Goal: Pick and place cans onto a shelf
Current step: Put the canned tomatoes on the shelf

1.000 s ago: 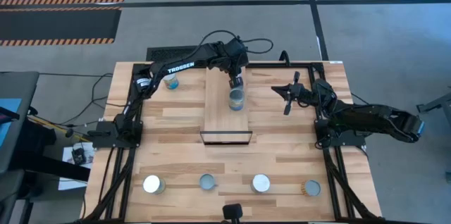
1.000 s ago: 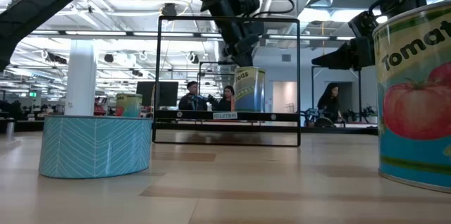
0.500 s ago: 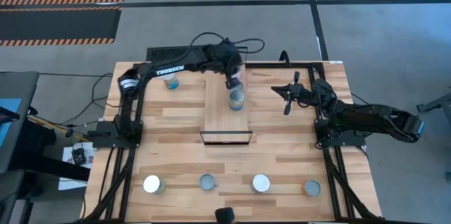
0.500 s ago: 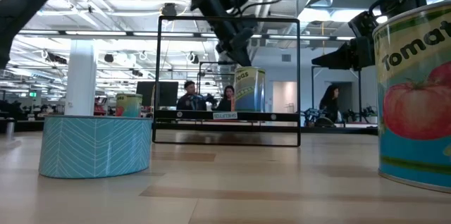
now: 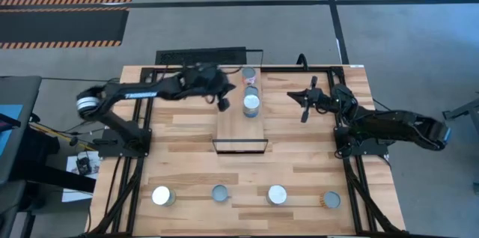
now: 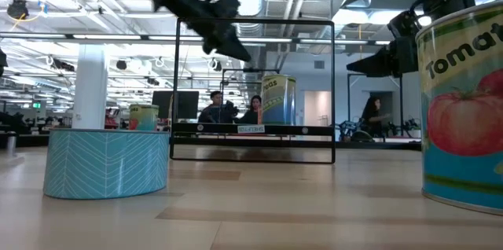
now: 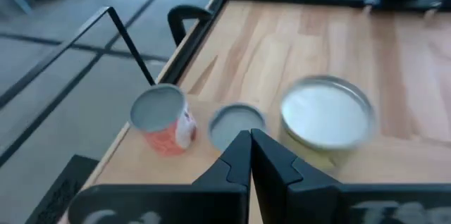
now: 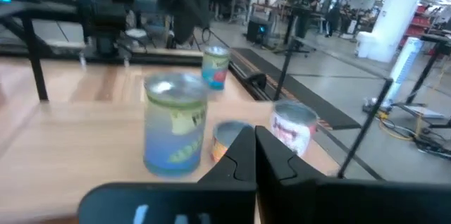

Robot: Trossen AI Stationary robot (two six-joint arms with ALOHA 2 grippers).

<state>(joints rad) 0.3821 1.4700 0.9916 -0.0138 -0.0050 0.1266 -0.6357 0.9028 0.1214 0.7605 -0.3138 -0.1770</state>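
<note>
While the left gripper [image 5: 223,104] hangs above the left part of the shelf, its jaws pressed together and holding nothing, we see three cans standing on the shelf [image 5: 239,126]. In the high view the largest of them, a tall can [image 5: 251,104] with a silvery top, stands on the board's far half, and a red-labelled can [image 5: 249,75] and a small flat can [image 5: 250,90] sit at the far end behind it. From the left wrist view we look past the closed fingers at the same three: the red-labelled one on one side, the small flat one in the middle, the wide pale lid of the tall one beside it.

We find the right gripper [image 5: 304,108] raised over the right side of the counter, well apart from the shelf, its jaws also closed and empty. Its wrist view faces the tall can's blue and green label across the board.

Along the near edge of the counter we count four more cans in a row: a white-topped can [image 5: 162,195], a pale-blue can [image 5: 219,192], a silvery can [image 5: 277,194] and a tan-topped can [image 5: 330,200]. Low down, a teal patterned can [image 6: 105,163] and a tomato can [image 6: 462,108] fill the foreground, and people [image 6: 232,109] sit in the room behind.
</note>
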